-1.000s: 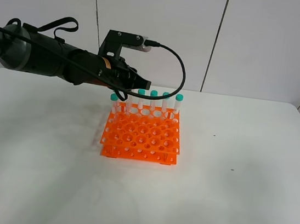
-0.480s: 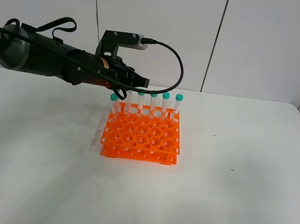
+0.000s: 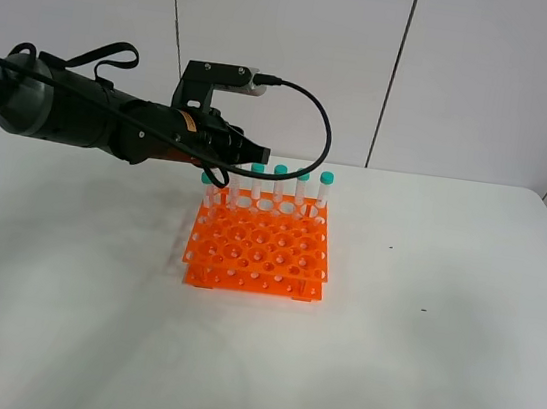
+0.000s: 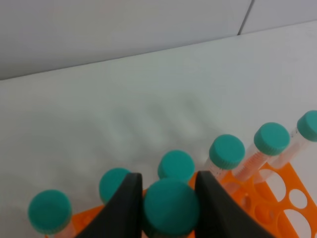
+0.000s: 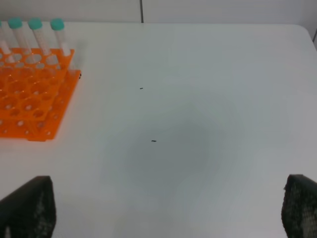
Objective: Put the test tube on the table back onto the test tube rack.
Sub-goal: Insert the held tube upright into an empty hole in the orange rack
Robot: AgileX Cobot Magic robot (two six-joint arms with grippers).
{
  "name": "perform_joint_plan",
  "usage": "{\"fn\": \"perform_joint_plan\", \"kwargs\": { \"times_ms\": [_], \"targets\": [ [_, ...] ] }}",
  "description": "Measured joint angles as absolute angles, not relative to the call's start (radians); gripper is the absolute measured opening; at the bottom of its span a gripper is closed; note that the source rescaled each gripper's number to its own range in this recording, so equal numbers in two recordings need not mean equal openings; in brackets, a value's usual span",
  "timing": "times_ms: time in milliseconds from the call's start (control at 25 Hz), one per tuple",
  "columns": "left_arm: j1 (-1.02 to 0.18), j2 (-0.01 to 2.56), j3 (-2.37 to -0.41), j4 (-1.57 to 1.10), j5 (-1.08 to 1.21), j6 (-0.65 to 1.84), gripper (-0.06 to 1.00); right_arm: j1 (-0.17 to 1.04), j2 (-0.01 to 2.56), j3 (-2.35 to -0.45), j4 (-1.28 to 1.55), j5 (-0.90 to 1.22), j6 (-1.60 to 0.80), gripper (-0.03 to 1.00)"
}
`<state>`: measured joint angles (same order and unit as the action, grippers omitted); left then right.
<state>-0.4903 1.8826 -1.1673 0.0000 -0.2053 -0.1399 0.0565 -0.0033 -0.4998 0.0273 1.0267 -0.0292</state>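
The left arm (image 3: 73, 118) reaches in from the left edge of the table (image 3: 414, 364) and ends above the far left corner of the test tube rack (image 3: 258, 248). The rack stands near the middle of the table, a little toward the far edge. In the left wrist view the left fingers (image 4: 126, 208) are closed on the test tube (image 4: 171, 206), one black finger pressed against each side of its teal cap. The tube is upright, in front of the row of other tubes (image 3: 302, 176) that stand along the rack's far side, toward the left end of that row. Its lower part is hidden, so I cannot tell whether the tip sits in a hole. The rest of the rack's holes that show are unfilled. A black cable (image 3: 318, 135) loops from the wrist camera above the tubes.

The right fingers (image 5: 25, 208) are spread wide apart and hold nothing, over bare table toward the right edge, well apart from the rack. Two small dark specks (image 5: 153, 141) lie on the table there
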Motion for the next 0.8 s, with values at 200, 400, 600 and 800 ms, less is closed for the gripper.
{"fn": "perform_joint_plan", "kwargs": {
  "times_ms": [200,400,600,800],
  "targets": [
    [-0.490,1.886,-1.166,0.008,-0.207,-0.139,0.01,0.057,-0.003,-0.500,0.027,1.027,-0.029,1.00],
    [-0.490,1.915,-1.165,0.025,-0.219,-0.139,0.01,0.057,-0.003,-0.500,0.027,1.027,-0.029,1.00],
    [-0.490,1.916,-1.165,0.025,-0.235,-0.139,0.01,0.057,-0.003,-0.500,0.027,1.027,-0.029,1.00],
    [-0.490,1.923,-1.165,0.028,-0.235,-0.139,0.00,0.057,-0.003,-0.500,0.027,1.027,-0.029,1.00]
  ]
}}
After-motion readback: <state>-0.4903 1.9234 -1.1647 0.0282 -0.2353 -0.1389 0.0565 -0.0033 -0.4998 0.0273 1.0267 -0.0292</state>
